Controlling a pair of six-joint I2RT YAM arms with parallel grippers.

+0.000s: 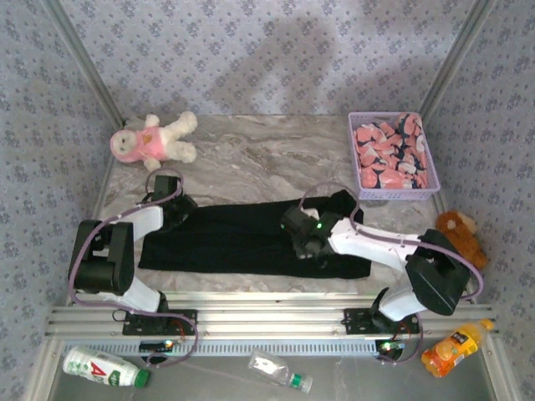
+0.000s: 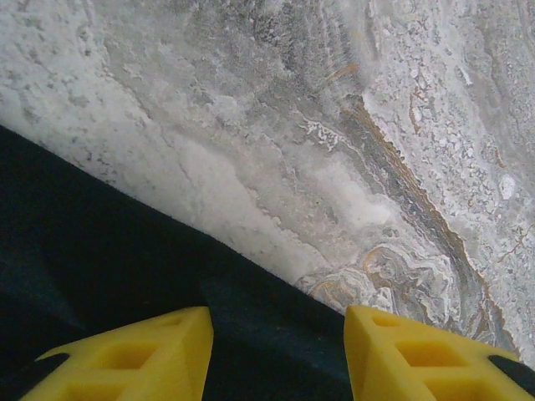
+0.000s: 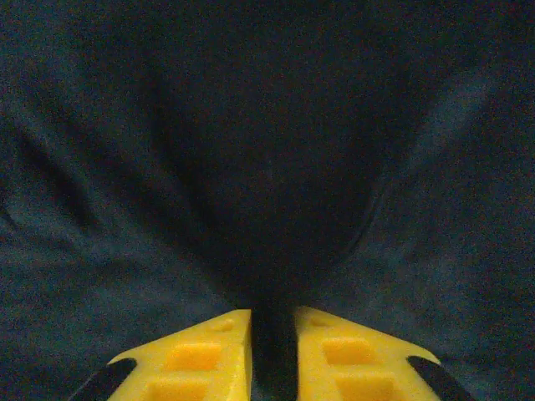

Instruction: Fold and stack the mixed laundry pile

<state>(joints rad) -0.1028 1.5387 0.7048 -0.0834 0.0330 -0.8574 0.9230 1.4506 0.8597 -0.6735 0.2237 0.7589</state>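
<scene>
Right hand (image 3: 273, 338) is opening just over the black T-shirt (image 3: 267, 150); left hand (image 2: 278, 347) is spread at its edge, w/ nothing held. Close both first, then lift both evenly.

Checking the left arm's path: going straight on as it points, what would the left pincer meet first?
Most likely the black T-shirt, whose edge lies right ahead of the open left pincer; the marble table follows just beyond. Depth is unclear.
</scene>
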